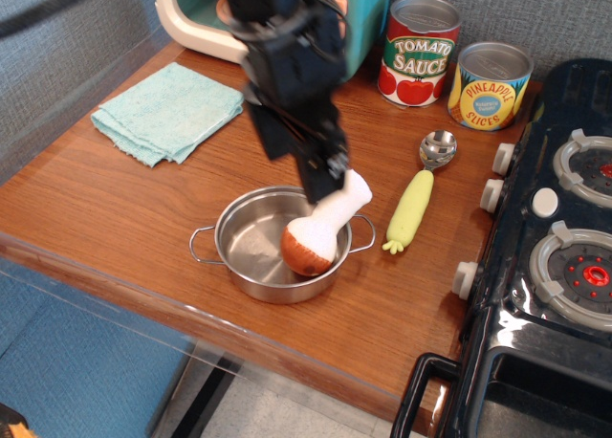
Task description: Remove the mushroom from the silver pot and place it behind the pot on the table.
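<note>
1. Gripper (308, 165), black, reaches down from the top centre of the frame; fingers spread apart, nothing between them. Lower finger tip (321, 185) sits at the white stem end.
2. Mushroom (320, 229) lies tilted in the silver pot (251, 242): brown cap down inside, stem leaning over the upper right rim.
3. Pot stands at centre frame on the table (115, 204).
4. Yellow-handled spoon (417, 196) just right of the pot.
5. Teal cloth (168, 111) at upper left.

The table (143, 208) carries silver pot (251, 254), cloth (167, 111), spoon (417, 201), two cans (454, 70)
</note>
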`<control>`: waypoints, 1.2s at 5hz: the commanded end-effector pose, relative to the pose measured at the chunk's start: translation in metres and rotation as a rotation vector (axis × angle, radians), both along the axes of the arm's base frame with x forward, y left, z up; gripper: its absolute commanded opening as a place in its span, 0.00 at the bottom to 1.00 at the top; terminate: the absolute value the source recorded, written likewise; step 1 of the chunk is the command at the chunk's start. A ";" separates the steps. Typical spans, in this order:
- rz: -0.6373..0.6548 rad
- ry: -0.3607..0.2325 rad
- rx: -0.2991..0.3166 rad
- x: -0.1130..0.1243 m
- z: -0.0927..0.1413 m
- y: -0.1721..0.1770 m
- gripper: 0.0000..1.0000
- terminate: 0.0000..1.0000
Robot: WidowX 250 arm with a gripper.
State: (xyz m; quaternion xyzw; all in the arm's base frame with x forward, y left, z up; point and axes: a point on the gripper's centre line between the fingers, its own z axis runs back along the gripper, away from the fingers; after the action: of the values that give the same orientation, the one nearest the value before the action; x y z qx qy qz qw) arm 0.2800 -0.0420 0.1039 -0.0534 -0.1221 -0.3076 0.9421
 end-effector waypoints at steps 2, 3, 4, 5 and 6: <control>0.052 -0.050 0.108 0.035 -0.029 -0.009 1.00 0.00; 0.065 -0.048 0.137 0.042 -0.037 -0.009 1.00 0.00; 0.081 -0.032 0.161 0.050 -0.047 -0.007 1.00 0.00; 0.101 -0.034 0.148 0.054 -0.048 -0.003 0.00 0.00; 0.103 -0.045 0.140 0.057 -0.036 0.002 0.00 0.00</control>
State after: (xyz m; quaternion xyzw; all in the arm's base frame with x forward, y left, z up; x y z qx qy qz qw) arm 0.3376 -0.0515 0.0474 0.0192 -0.0919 -0.2671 0.9591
